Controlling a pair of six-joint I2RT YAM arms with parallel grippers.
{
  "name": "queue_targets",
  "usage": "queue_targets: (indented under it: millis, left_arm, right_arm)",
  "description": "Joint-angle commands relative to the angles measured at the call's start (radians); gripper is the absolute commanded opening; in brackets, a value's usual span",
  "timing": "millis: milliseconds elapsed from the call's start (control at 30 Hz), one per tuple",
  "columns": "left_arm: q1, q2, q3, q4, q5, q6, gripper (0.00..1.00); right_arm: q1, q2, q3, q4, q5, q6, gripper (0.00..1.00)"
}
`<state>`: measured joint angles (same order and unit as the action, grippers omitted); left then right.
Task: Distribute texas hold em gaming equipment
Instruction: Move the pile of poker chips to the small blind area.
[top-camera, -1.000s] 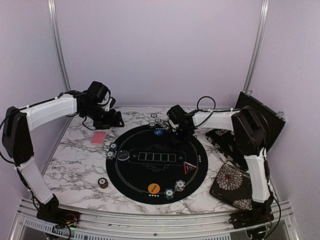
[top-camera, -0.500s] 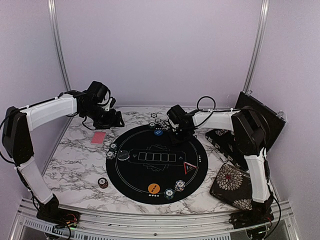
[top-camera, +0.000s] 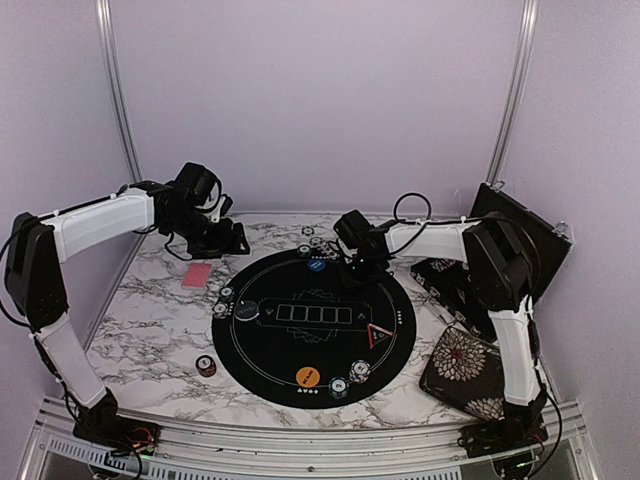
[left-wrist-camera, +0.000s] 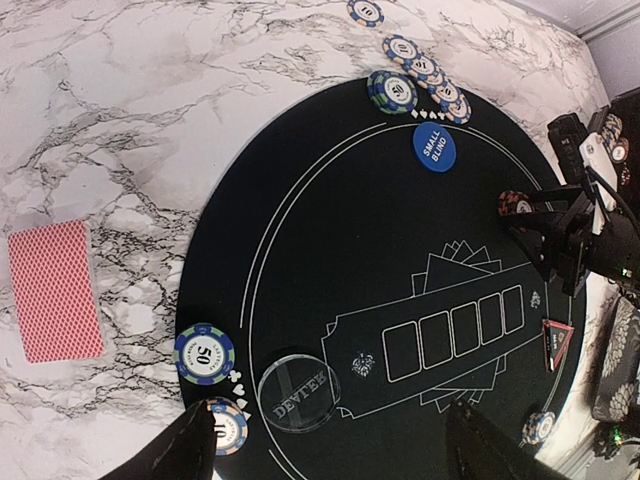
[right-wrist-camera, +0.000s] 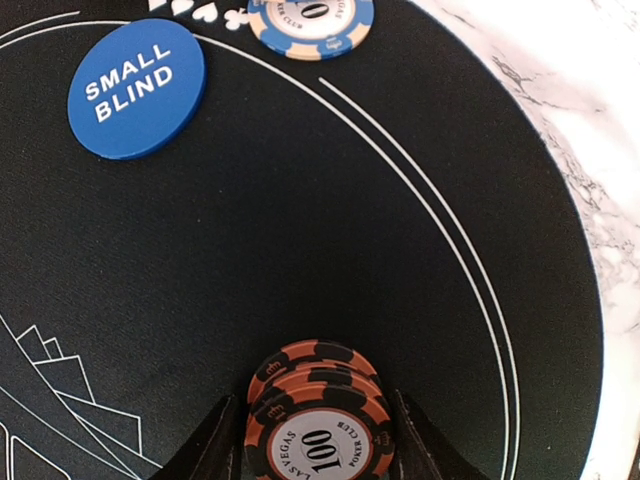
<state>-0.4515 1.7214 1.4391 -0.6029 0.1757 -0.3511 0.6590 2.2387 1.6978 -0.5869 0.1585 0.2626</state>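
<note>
A round black mat (top-camera: 300, 350) carries the poker gear. My right gripper (right-wrist-camera: 318, 440) is low over its far side. Its jaws stand open, close on either side of a small stack of orange-and-black 100 chips (right-wrist-camera: 318, 420) that rests on the mat. The blue small-blind disc (right-wrist-camera: 136, 87) and a blue chip (right-wrist-camera: 311, 20) lie beyond. My left gripper (left-wrist-camera: 335, 440) hangs open and empty over the mat's left part, above a clear dealer disc (left-wrist-camera: 299, 390), a 50 chip (left-wrist-camera: 204, 353) and a 10 chip (left-wrist-camera: 228, 428). Pink-backed cards (top-camera: 198, 275) lie on the marble, left of the mat.
An orange disc (top-camera: 307, 377), a red-edged triangle (top-camera: 377, 335) and chip stacks (top-camera: 360, 372) sit on the mat's near side. One chip stack (top-camera: 205, 365) lies off the mat. A floral pouch (top-camera: 465, 365) and a black case (top-camera: 520, 235) are at the right.
</note>
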Motion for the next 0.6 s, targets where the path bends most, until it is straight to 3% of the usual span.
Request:
queue_targets:
  millis: [0,400,567]
  left_arm:
    - [0.004,0.020,0.006,0.017,0.009,0.012,0.80]
    - [0.005,0.032,0.010,0.022,0.009,0.015,0.80]
    - [0.004,0.033,0.010,0.021,0.009,0.014,0.80]
  right_arm:
    - [-0.001,-0.009,-0.015,-0.014,0.002,0.009,0.44]
    - [-0.011,0.028,0.008,-0.015,0.007,0.001,0.29]
    - [-0.029,0.031,0.004,0.010,0.011,-0.010,0.27]
